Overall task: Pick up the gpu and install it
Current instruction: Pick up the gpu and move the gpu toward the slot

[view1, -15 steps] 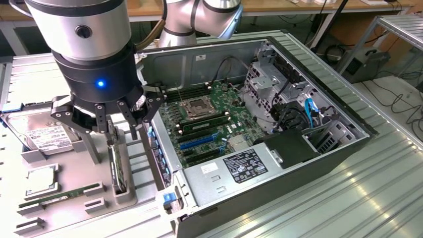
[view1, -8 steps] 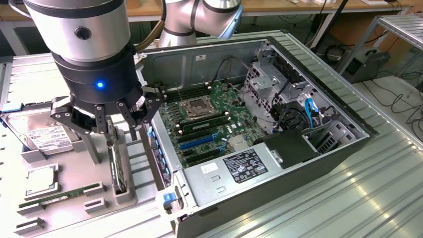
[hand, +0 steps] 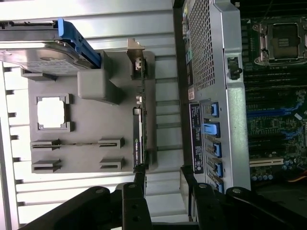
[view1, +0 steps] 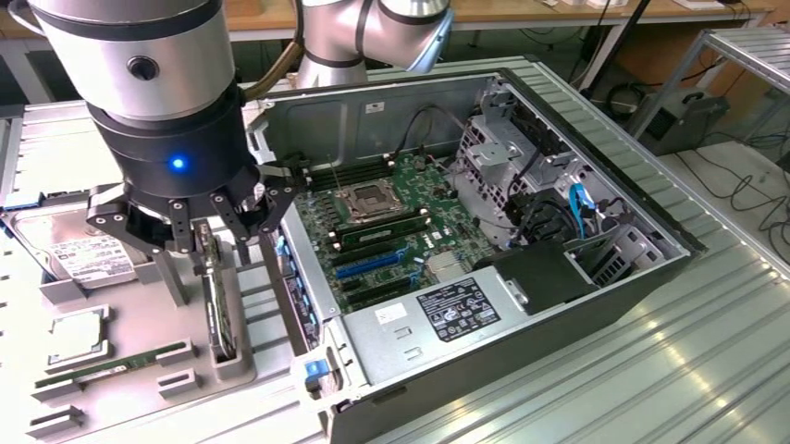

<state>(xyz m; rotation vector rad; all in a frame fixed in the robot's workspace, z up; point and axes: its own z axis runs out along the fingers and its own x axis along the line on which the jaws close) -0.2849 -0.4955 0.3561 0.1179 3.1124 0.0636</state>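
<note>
The gpu [view1: 220, 310] is a thin dark card standing on edge in a slot of the grey holder tray [view1: 148, 305], to the exterior view's left of the open computer case [view1: 494, 351]. My gripper [view1: 210, 242] hangs open just above the card's far end, with nothing between its fingers. In the wrist view the gpu [hand: 139, 134] shows as a narrow dark strip with its metal bracket at the far end. There my gripper [hand: 163, 189] has one finger in line with the card's near end and the other towards the case.
The tray also carries a silver hard drive [view1: 80, 254], a square processor [view1: 77, 335] and a green RAM stick [view1: 111, 363]. The case lies on its side with the motherboard [view1: 370, 222] exposed. Its rear wall [hand: 211, 72] stands close beside the gpu.
</note>
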